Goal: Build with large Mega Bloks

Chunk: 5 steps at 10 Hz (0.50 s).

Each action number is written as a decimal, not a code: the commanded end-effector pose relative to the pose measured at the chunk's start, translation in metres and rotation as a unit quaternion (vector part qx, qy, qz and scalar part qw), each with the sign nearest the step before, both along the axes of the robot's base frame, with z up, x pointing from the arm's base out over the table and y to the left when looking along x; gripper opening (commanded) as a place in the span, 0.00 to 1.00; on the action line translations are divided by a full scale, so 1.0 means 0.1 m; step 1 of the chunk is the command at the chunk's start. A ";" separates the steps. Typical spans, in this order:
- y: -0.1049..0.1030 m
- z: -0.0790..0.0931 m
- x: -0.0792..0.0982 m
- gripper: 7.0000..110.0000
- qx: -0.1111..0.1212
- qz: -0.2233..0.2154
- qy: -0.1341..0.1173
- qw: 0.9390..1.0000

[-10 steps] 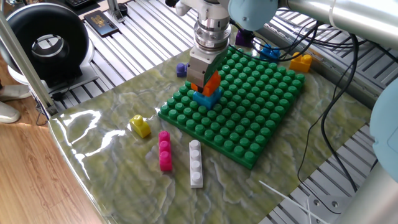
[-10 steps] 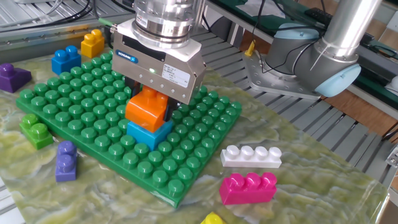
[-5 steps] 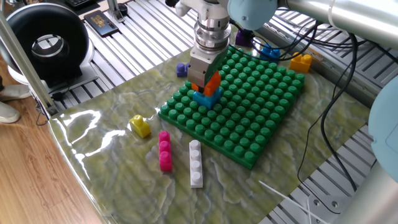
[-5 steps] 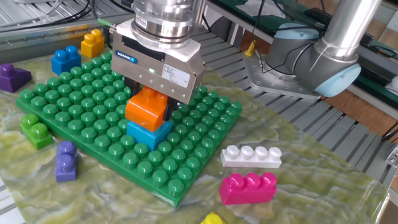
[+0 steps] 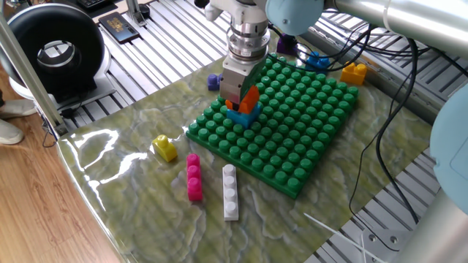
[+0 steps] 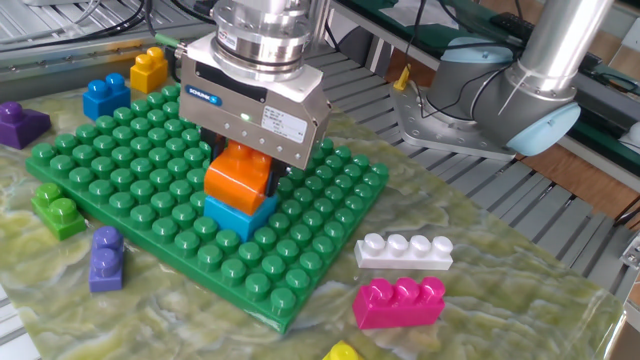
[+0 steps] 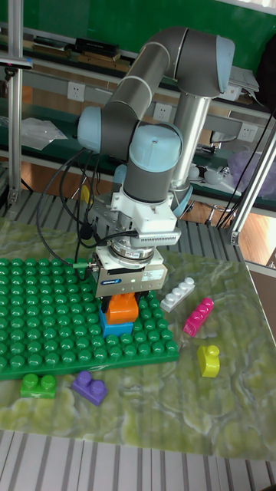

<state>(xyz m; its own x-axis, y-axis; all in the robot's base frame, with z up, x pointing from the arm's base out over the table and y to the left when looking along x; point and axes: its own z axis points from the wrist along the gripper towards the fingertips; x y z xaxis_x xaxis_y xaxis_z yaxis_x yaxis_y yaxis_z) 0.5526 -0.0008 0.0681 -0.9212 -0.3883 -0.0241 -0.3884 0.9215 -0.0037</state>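
An orange brick (image 6: pixel 238 176) sits on a light blue brick (image 6: pixel 240 212) that is pressed onto the green baseplate (image 6: pixel 130 150) near its front edge. My gripper (image 6: pixel 243 170) comes straight down over the pair and is shut on the orange brick (image 5: pixel 249 97), which leans slightly in one fixed view. The tall fixed view shows the same stack (image 7: pixel 122 308) under the gripper (image 7: pixel 124 303). Loose on the mat lie a white four-stud brick (image 6: pixel 404 250), a pink brick (image 6: pixel 399 302), a yellow brick (image 5: pixel 165 147) and a purple brick (image 6: pixel 105 259).
A green brick (image 6: pixel 58 208) lies against the baseplate's edge. A blue brick (image 6: pixel 105 96), an orange-yellow brick (image 6: pixel 150 70) and another purple brick (image 6: pixel 18 122) lie past the plate's far side. Cables (image 5: pixel 380 109) hang beside the mat, and a black round device (image 5: pixel 51 51) stands off the table.
Almost nothing differs. The gripper and the orange brick have shifted by only a few pixels, and the loose bricks lie where they were.
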 end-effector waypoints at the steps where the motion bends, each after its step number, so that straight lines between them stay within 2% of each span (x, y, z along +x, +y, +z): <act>1: 0.03 -0.01 0.00 0.00 0.006 -0.001 0.000 1.000; 5: -0.04 0.00 -0.10 0.00 0.010 0.010 0.008 1.000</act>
<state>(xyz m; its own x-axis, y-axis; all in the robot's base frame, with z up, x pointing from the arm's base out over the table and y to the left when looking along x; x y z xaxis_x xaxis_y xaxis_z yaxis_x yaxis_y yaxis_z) 0.5464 -0.0039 0.0658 -0.9161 -0.4007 -0.0162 -0.4009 0.9161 0.0046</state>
